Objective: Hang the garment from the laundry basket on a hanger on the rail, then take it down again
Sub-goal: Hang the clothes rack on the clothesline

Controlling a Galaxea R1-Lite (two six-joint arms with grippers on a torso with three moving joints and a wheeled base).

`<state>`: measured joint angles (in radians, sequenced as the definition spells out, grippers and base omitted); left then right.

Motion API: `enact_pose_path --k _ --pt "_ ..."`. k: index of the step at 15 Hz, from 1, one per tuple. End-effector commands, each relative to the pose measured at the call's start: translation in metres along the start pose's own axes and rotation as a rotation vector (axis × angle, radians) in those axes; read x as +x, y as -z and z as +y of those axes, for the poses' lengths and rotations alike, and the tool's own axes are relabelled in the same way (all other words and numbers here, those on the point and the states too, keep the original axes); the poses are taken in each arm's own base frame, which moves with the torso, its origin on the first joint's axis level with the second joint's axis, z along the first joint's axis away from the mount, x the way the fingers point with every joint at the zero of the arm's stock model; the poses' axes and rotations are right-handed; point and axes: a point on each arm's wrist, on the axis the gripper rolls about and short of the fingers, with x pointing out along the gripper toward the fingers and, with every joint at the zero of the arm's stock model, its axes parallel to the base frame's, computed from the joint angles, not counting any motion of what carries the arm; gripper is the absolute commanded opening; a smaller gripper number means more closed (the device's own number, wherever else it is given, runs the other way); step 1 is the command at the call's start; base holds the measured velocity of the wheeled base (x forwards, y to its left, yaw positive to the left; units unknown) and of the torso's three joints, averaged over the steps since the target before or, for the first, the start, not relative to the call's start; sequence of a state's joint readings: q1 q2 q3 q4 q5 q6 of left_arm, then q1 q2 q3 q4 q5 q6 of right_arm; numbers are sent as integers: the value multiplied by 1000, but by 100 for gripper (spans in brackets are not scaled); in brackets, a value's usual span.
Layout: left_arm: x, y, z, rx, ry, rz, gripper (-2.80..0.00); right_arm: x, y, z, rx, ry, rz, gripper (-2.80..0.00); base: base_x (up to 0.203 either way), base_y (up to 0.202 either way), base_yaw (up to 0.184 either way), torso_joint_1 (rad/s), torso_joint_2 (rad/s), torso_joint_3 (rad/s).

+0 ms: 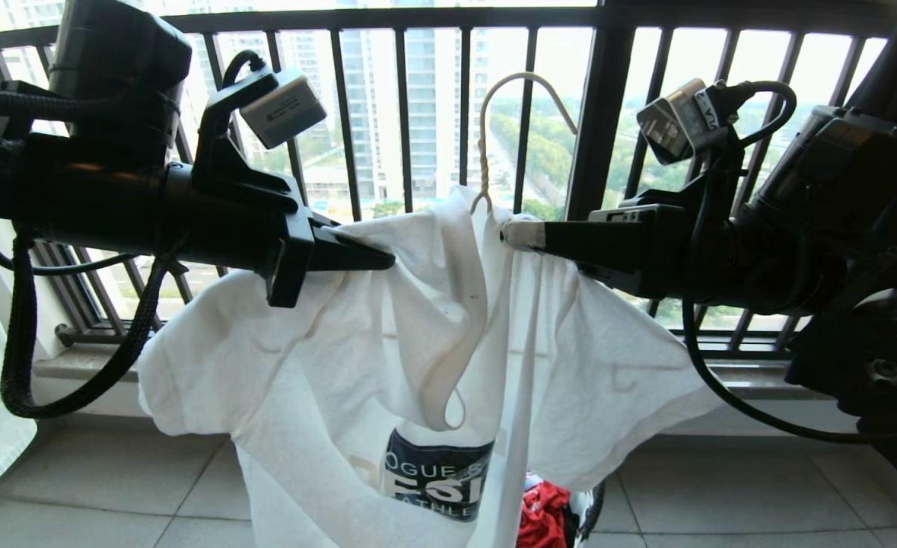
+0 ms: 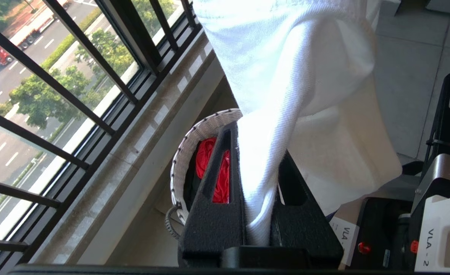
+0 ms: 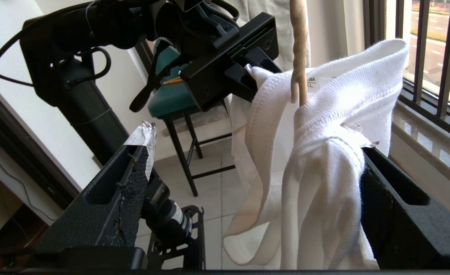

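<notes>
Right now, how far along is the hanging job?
Done: the garment is out of the laundry basket. In hand: left gripper pinches its fabric; the hanger neck pokes through the collar beside the open right gripper. Left: hooking onto the rail, unseen here, then taking down.

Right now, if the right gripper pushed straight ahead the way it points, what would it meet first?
Probably the white T-shirt bunched around the hanger neck, between the right gripper's open jaws; beyond it, the left gripper, though depth is unclear.
</notes>
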<state>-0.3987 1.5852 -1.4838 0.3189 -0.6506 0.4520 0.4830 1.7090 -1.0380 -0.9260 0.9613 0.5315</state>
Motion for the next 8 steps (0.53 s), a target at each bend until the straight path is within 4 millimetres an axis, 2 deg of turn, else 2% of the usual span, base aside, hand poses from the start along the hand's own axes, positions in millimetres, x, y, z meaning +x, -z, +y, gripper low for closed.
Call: enact_pose_path --k 1,8 --pt "-1 3 -3 -11 -5 -61 -280 2 1 -7 6 13 -3 0 0 0 0 0 0 0" --pt "2 15 -6 -54 -23 -124 -280 1 0 -12 6 30 -11 0 0 0 0 0 0 0"
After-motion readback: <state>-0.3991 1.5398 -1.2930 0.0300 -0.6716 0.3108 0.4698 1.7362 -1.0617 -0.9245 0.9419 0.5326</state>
